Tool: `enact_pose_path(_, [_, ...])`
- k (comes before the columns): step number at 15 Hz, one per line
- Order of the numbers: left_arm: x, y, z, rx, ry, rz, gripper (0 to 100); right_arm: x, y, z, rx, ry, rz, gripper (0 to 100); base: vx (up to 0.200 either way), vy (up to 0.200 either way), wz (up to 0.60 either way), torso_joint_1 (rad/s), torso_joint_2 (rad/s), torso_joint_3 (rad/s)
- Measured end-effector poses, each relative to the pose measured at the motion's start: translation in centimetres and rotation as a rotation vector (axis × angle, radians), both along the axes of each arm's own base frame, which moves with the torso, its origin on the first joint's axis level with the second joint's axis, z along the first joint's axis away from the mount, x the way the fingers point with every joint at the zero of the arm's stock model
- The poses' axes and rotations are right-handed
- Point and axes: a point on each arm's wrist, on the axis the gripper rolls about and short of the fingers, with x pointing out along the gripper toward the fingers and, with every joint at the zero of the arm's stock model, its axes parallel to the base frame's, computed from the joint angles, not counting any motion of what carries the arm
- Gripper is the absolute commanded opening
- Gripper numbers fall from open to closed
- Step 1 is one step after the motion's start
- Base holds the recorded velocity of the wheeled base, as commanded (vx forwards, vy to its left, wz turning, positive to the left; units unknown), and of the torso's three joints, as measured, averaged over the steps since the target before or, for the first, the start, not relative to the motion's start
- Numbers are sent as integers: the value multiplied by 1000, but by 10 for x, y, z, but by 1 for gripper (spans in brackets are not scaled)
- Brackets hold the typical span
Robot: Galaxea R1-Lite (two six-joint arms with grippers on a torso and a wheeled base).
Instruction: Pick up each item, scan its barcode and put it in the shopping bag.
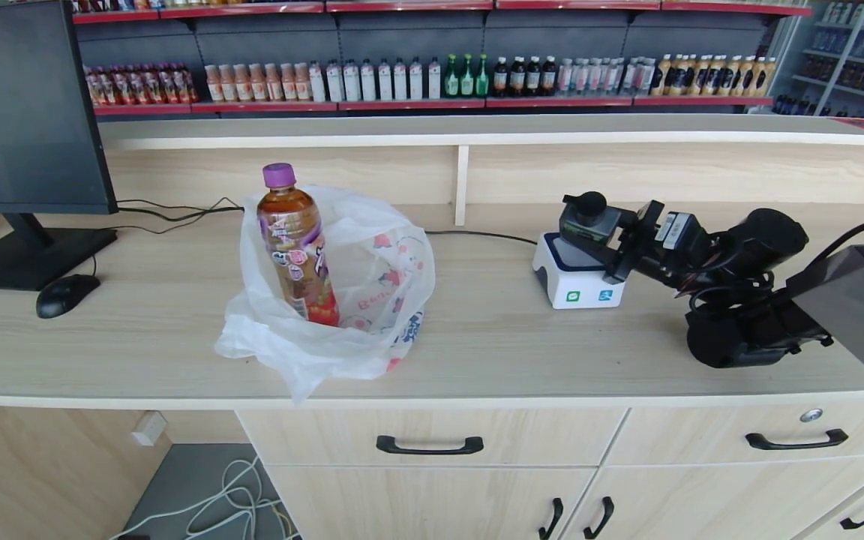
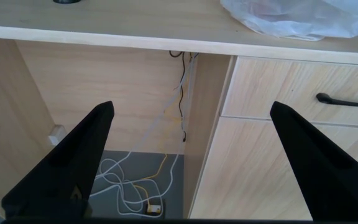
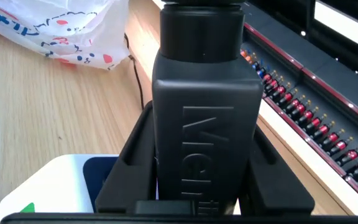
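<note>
Right gripper (image 1: 612,244) is clamped on black container (image 3: 205,118) at scanner (image 1: 576,281); scan could be missed if held askew. Left gripper (image 2: 191,155) spread wide, empty.

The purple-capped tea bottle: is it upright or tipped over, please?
Upright, leaning slightly: the purple-capped tea bottle stands in the white plastic bag.

Scanner (image 1: 578,281), white: two small square signs on the front, one green and one blue, symbols too small to read.
Shopping bag (image 1: 383,300): red and blue lettering with cartoon figures, creased, illegible.
Tea bottle (image 1: 297,247): printed label, unreadable.
Black container (image 3: 204,143): raised lettering along its side, partly hidden.
</note>
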Motion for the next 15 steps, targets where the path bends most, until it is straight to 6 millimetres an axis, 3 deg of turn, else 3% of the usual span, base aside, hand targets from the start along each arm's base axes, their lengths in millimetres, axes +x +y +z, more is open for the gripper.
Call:
enact_pose_path(11, [0, 0, 0, -1, 0, 0, 100, 0, 0, -5, 6, 21, -5, 0, 0, 0, 0, 0, 0, 0])
enact_pose_path(15, [0, 0, 0, -1, 1, 0, 100, -5, -2, 3, 32, 52, -5, 0, 0, 0, 0, 0, 0, 0])
